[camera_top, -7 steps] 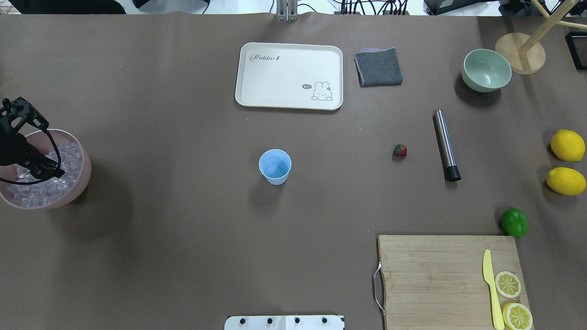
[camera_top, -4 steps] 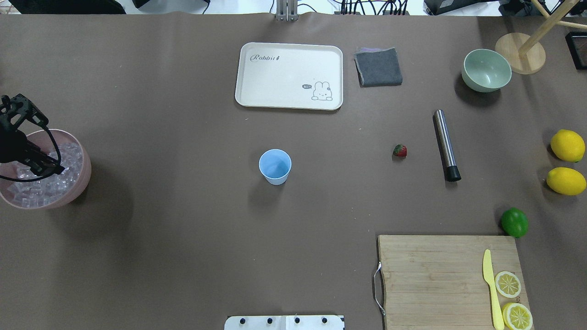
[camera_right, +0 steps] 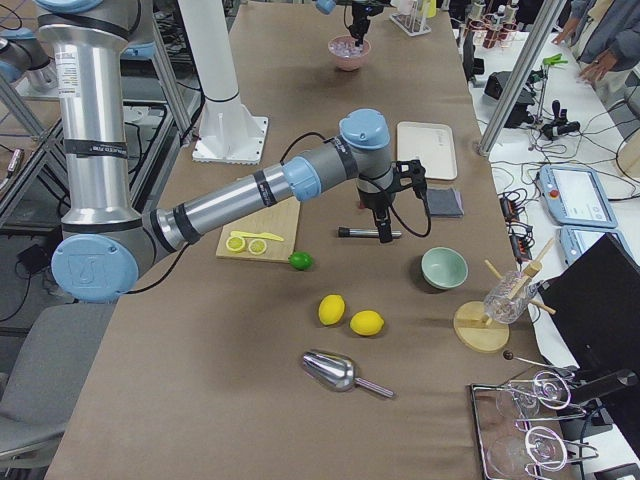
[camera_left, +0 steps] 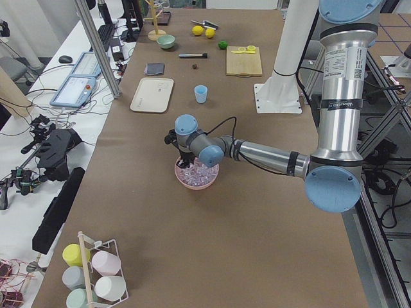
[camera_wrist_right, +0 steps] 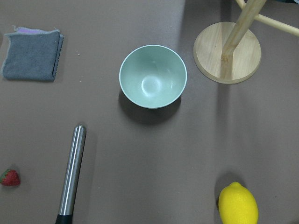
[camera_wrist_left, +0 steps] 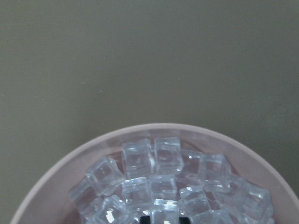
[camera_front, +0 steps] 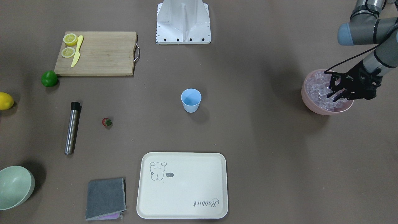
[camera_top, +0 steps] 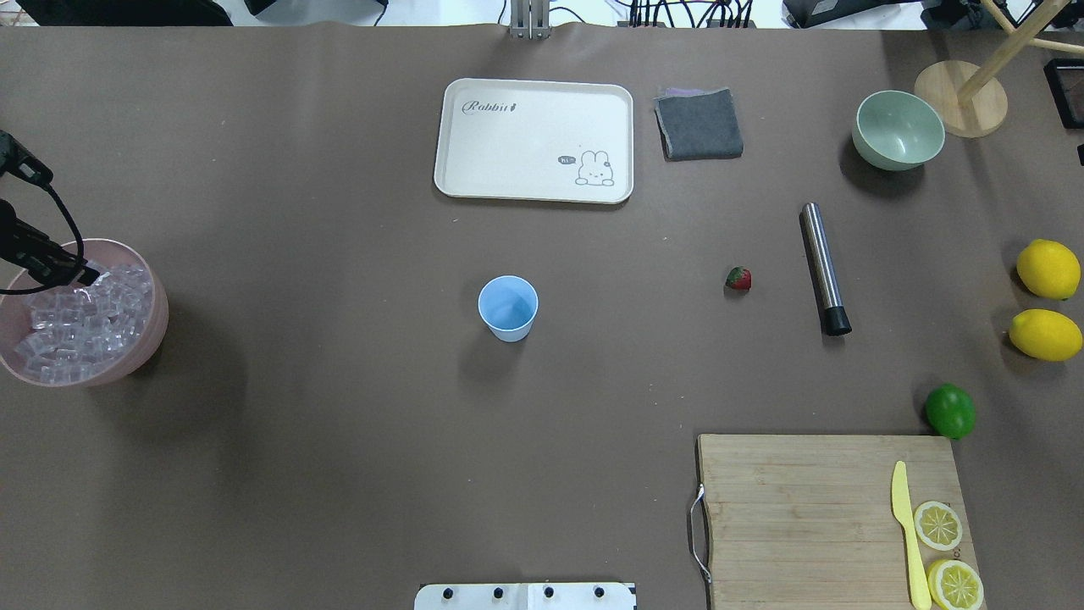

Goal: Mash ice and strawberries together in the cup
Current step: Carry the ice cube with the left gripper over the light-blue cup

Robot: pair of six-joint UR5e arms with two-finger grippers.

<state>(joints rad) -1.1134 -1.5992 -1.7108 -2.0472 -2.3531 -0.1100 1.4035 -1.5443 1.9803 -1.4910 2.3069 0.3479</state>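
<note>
The light-blue cup (camera_top: 508, 307) stands upright and empty mid-table, also in the front-facing view (camera_front: 191, 99). The strawberry (camera_top: 738, 278) lies on the table to its right, next to a steel muddler (camera_top: 824, 267). The ice (camera_top: 72, 326) fills a pink bowl (camera_top: 154, 335) at the far left. My left gripper (camera_front: 338, 95) hangs just over the ice at the bowl's far rim. In the left wrist view it seems shut on one ice cube (camera_wrist_left: 165, 209). My right gripper (camera_right: 383, 232) hovers above the muddler, wide open.
A cream tray (camera_top: 533, 140), a grey cloth (camera_top: 699, 124) and a pale-green bowl (camera_top: 898, 129) lie at the back. Two lemons (camera_top: 1048, 269), a lime (camera_top: 949, 411) and a cutting board (camera_top: 804, 508) with knife and lemon slices lie right.
My left gripper has risen out of the ice and moved from the middle of the pink bowl toward its far rim. Nothing else has moved.
</note>
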